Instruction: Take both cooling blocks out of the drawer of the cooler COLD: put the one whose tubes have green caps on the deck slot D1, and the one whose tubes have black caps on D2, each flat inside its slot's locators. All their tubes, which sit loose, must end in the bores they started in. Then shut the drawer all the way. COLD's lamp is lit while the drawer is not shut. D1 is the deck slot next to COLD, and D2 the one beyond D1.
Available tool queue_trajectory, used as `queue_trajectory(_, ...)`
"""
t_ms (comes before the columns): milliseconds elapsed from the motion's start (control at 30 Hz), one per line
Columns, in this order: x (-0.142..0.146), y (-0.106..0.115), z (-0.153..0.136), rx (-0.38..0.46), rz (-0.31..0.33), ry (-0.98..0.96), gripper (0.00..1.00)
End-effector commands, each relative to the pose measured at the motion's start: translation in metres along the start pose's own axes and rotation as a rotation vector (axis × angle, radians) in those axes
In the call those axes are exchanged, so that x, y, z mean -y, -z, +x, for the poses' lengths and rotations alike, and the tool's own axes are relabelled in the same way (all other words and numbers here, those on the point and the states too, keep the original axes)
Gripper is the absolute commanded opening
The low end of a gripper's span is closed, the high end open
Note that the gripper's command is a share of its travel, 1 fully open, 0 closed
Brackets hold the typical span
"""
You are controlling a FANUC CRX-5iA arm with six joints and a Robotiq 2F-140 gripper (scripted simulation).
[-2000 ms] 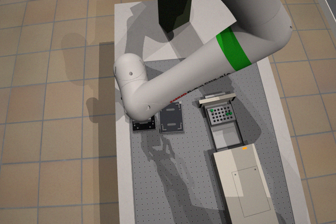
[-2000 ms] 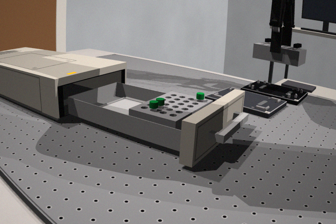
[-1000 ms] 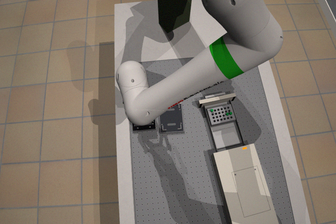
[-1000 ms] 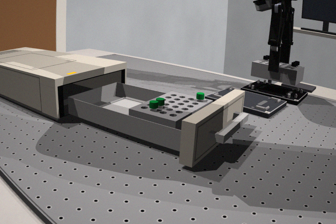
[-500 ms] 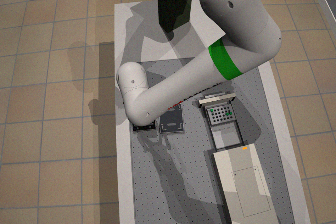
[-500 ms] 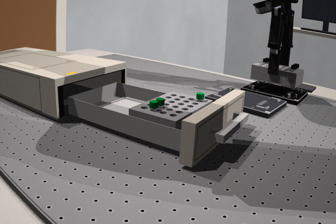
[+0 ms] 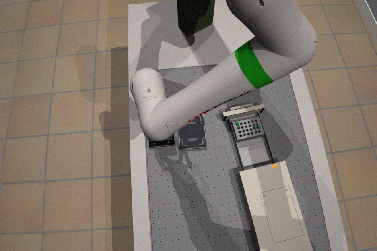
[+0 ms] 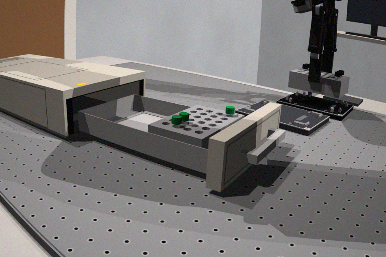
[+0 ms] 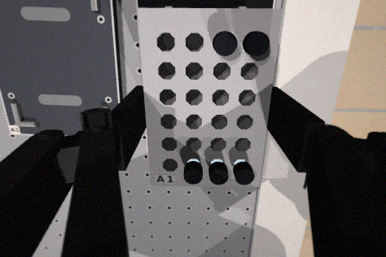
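Note:
My gripper is shut on the black-capped cooling block and holds it roughly level, a little above deck slot D2. Its black caps stand at both ends of the block; in the top view the arm hides block and gripper. Deck slot D1 holds no block. The green-capped block sits in the open drawer, at the front end, with three green caps showing.
The cooler COLD has its orange lamp lit. The drawer handle sticks out from the drawer front. The forearm passes above D1. A dark flat plate lies beside D2.

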State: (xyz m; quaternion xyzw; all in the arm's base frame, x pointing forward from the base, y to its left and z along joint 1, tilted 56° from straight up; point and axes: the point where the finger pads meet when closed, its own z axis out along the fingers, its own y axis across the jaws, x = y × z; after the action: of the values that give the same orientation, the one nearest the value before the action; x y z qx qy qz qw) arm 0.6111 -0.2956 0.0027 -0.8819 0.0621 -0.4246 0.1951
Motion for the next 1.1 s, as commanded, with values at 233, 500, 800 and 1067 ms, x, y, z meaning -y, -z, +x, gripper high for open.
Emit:
queue_trajectory(233, -0.0008, 0.0065, 0.0005, -0.001, -0.002, 0.001, 0.10)
queue_trajectory(500, -0.0008, 0.0086, 0.0005, -0.001, -0.002, 0.001, 0.10)
queue_trajectory(800, -0.0008, 0.0107, 0.0005, -0.001, -0.002, 0.001, 0.10)
queue_trajectory(1067, -0.0008, 0.0055, 0.0006, -0.001, -0.002, 0.001, 0.10)
